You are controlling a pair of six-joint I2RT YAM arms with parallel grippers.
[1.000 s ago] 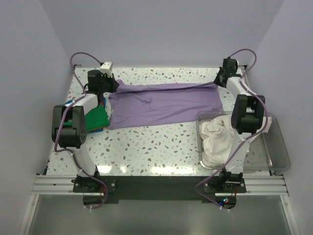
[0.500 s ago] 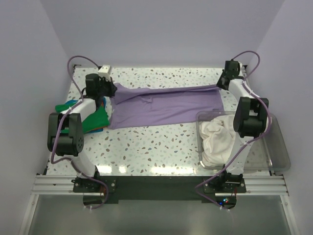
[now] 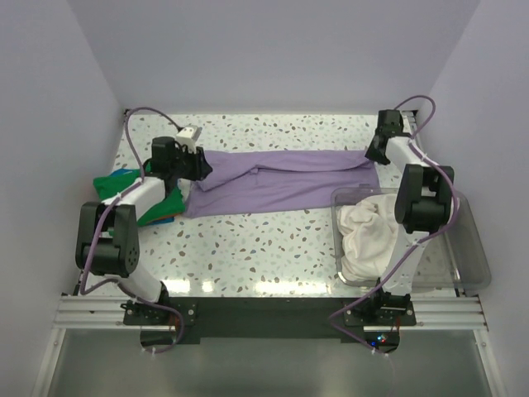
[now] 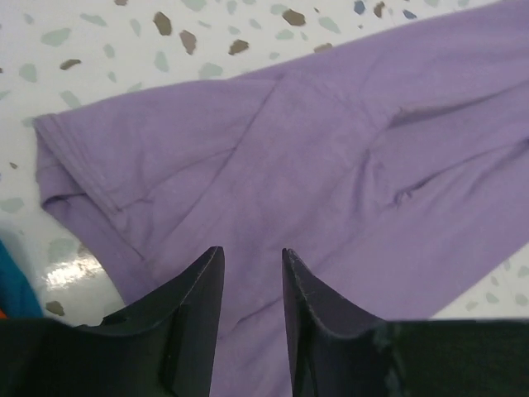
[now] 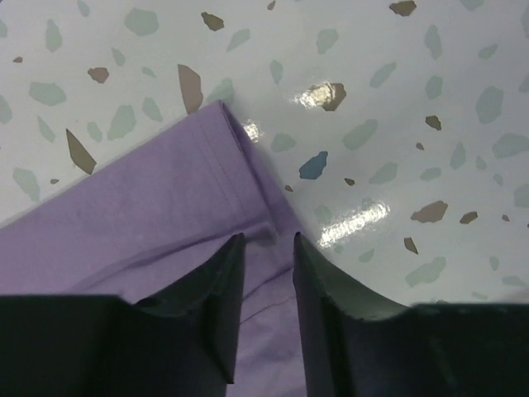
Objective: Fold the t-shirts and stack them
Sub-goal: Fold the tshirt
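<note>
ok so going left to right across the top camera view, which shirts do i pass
green t-shirt → lavender t-shirt → cream t-shirt, bunched in the clear plastic bin

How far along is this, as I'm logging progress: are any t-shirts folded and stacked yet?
Done: a green t-shirt lies at the left of the table, seemingly folded. In hand: the lavender t-shirt lies flat as a long band, left hand and right hand open above its ends. Left: finishing that fold, stacking it, and the cream t-shirt crumpled in the clear bin.
</note>
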